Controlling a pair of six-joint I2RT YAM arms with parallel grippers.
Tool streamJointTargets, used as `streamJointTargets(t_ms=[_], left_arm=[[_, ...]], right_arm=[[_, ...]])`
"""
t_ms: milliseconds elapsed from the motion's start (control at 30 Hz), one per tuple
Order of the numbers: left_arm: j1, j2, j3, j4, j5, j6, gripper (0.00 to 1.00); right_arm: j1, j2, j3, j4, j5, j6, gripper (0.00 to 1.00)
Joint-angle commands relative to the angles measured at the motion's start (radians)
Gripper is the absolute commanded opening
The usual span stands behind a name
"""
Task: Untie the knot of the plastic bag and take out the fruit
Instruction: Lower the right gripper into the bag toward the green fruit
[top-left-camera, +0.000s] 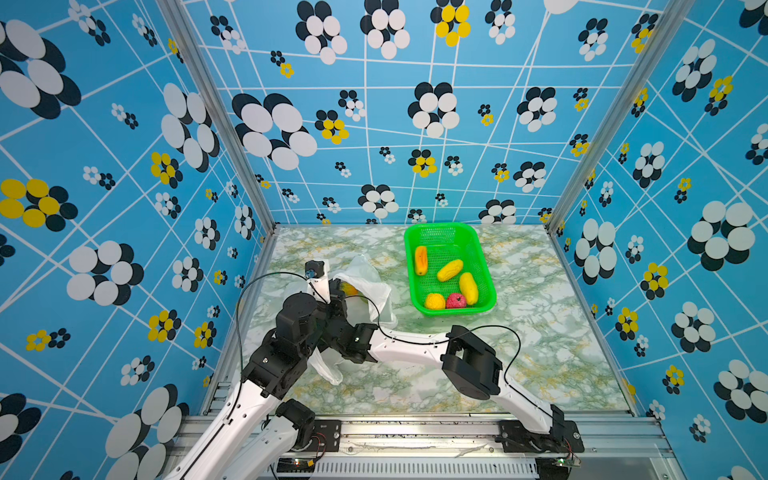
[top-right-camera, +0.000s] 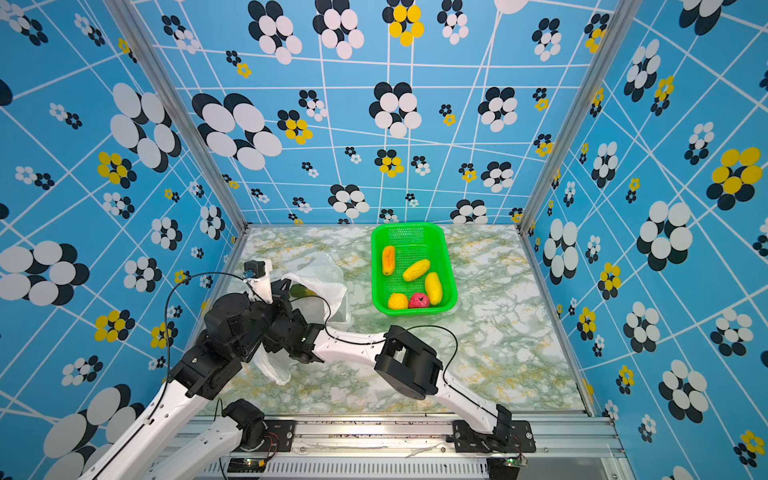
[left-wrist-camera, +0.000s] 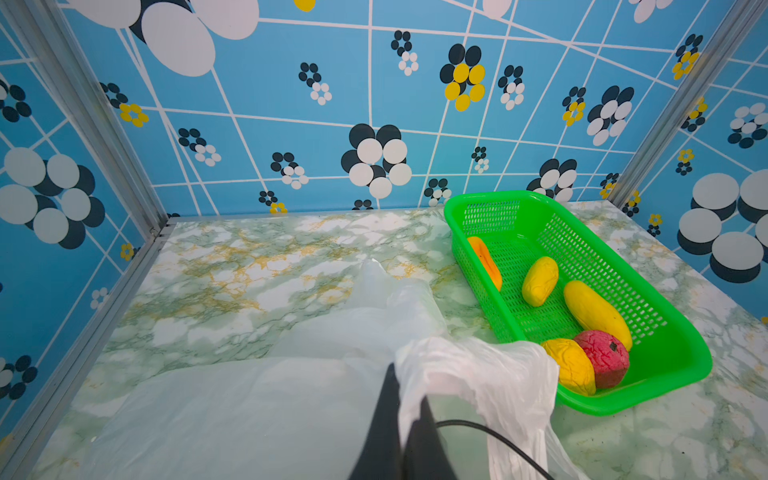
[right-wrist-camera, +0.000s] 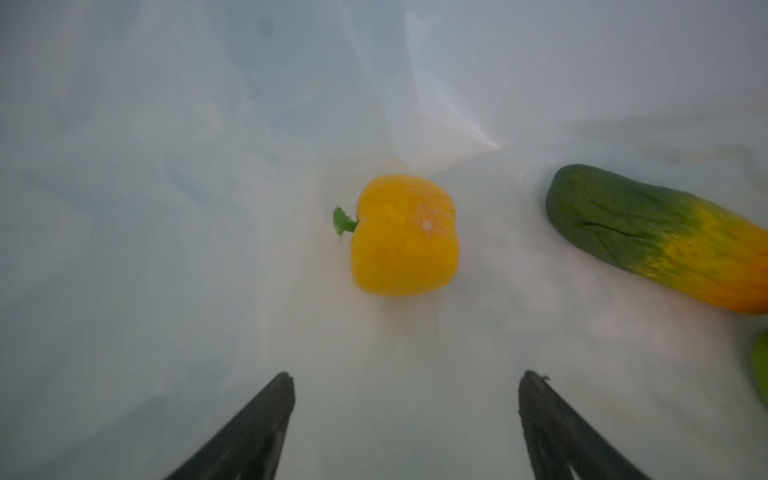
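Marbled green-and-white tabletop (top-left-camera: 540, 332), boxed in by blue flower-print walls, carries two things in both top views. A bright green perforated plastic basket (top-left-camera: 457, 312) sits toward 1 o'clock from the table's middle. A thin translucent white plastic bag (top-left-camera: 365, 276) is slumped toward 9 o'clock, where both wrists meet.

Five pieces of fruit lie in the basket: an orange oblong one (top-left-camera: 421, 260), two yellow oblong ones (top-left-camera: 449, 270) (top-left-camera: 468, 287), a round yellow-orange one (top-left-camera: 434, 301) and a red bumpy one (top-left-camera: 456, 301).

No knot shows anywhere and the bag's mouth gapes, so the untying looks done.

The left gripper (left-wrist-camera: 405, 386) is pinched tight on a fold of the bag's film, apparently holding the mouth up. The right gripper (right-wrist-camera: 409, 376) is inside the bag, jaws spread wide with nothing between them.

Straight ahead of it, clear of the tips, lies a yellow pepper-shaped toy with a green stem (right-wrist-camera: 405, 241). A green-to-yellow oblong toy (right-wrist-camera: 648, 237) lies off to one side, and a green sliver (right-wrist-camera: 760, 370) of a third piece shows at the frame's edge.

The job looks a little past halfway, with at least three pieces left to lift out. Whether the folds hide more cannot be told.
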Motion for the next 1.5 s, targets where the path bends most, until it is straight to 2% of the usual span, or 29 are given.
streamJointTargets(t_ms=[0,200,433,800,1200,1467], left_arm=[[-0.004,-0.014,-0.015,0.007,0.016,-0.01,0.0],[-0.004,-0.02,-0.017,0.01,0.017,-0.01,0.0],[-0.004,-0.018,-0.015,0.009,0.014,-0.01,0.0],[-0.003,-0.018,-0.017,0.01,0.016,-0.01,0.0],[-0.003,-0.014,-0.014,0.008,0.014,-0.01,0.0],[-0.003,-0.02,-0.015,0.007,0.014,-0.01,0.0]], right_arm=[[-0.026,0.062,0.099,-0.162,0.101,0.029,0.93],[-0.077,0.077,0.101,-0.175,0.214,0.022,0.97],[-0.096,-0.048,-0.134,0.026,0.36,-0.066,0.98],[-0.138,-0.054,-0.144,0.009,0.456,-0.077,0.98],[-0.132,-0.178,-0.334,0.238,0.501,-0.2,0.99],[-0.189,-0.098,-0.239,0.12,0.521,-0.125,0.99]])
